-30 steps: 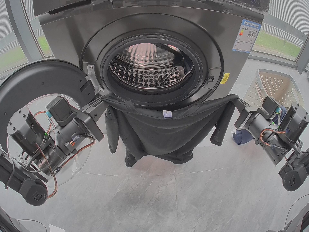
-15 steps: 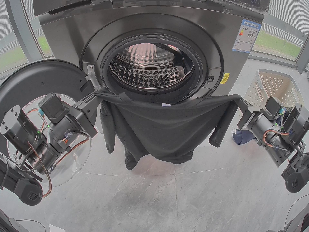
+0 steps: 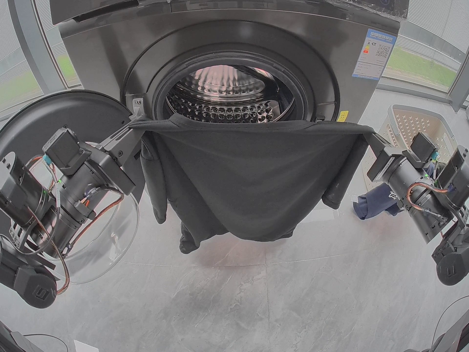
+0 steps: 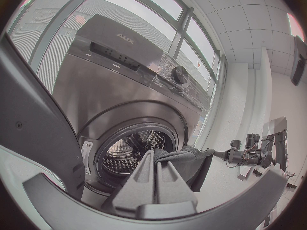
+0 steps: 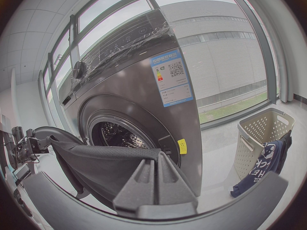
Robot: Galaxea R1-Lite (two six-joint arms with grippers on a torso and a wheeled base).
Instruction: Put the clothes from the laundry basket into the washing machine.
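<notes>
Head view: a black long-sleeved fabric garment (image 3: 254, 182) hangs stretched across the middle of the frame. Its top edge is drawn taut across the lower part of the round opening of the dark grey front-loading washing machine (image 3: 234, 35). The left gripper (image 3: 134, 122), at centre left, has its fingers closed tight on one end of that edge. The right gripper (image 3: 369, 135), at centre right, is pinched the same way on the other end. The garment's body and sleeves droop in front of the machine, above the grey tiled floor (image 3: 273, 299). The machine's round glass-fronted door (image 3: 68, 118) stands swung open at the left of the frame. At the right edge a beige perforated plastic laundry basket (image 3: 415, 125) stands on the floor, with a navy blue printed garment (image 3: 377, 201) spilling over its rim down to the floor.
</notes>
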